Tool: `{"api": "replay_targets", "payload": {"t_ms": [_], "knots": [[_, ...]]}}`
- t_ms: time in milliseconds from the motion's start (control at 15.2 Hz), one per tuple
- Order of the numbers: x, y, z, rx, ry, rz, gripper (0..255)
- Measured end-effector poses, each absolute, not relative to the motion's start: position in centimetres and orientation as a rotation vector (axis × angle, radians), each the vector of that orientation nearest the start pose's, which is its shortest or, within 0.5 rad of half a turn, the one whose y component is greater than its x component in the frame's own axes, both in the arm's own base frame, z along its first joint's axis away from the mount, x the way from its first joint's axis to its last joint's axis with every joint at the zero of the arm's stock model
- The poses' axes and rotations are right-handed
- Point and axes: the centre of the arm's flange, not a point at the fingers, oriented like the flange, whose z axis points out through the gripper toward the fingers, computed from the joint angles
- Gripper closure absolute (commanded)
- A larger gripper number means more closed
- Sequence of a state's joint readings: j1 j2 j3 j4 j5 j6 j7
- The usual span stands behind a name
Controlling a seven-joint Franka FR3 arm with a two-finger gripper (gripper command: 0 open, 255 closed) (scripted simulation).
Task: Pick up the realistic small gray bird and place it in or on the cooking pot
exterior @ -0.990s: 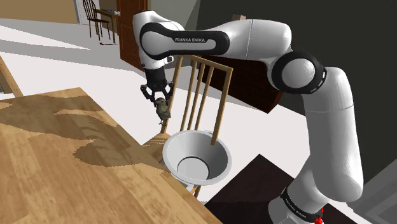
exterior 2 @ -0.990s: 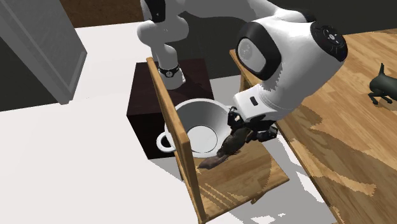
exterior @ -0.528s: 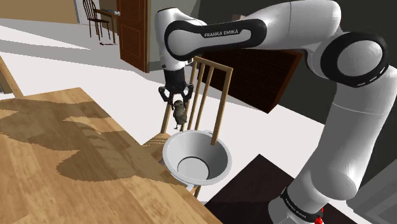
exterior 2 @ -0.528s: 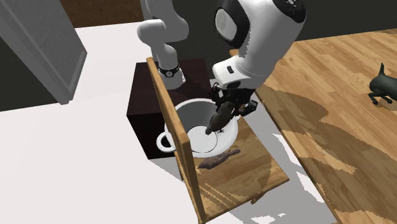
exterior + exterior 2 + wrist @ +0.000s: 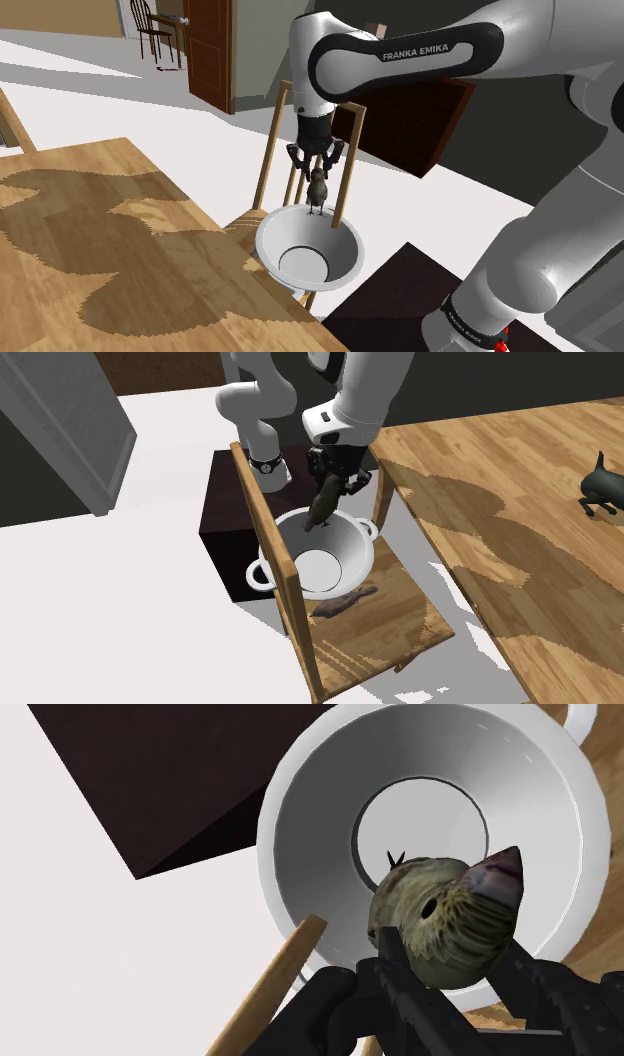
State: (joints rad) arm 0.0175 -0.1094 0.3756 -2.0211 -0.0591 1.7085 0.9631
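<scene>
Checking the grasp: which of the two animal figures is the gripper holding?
The brownish bird, clasped above the white pot; the dark figure stands alone on the wooden table.

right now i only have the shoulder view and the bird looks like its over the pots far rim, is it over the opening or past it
Observer: Over the opening. Looking along the gripper in the wrist view, the clasped bird overlaps the pot's flat bottom and inner wall.
Operator: anything close to the fingers
Observer: Yes. In the wrist view a wooden bar of the chair back runs close beside one finger.
Operator: where are the pot handles
Observer: The second exterior view shows two handles: one on the side away from the table, the other toward it.
</scene>
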Motion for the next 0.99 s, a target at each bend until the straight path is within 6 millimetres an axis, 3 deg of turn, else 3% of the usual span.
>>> {"api": "replay_targets", "payload": {"t_ms": [198,990], "knots": [[45.2,18.4,47.4,-3.213,0.928,0.174,255],[45.1,18.1,41.3,-3.214,0.929,0.175,255]]}}
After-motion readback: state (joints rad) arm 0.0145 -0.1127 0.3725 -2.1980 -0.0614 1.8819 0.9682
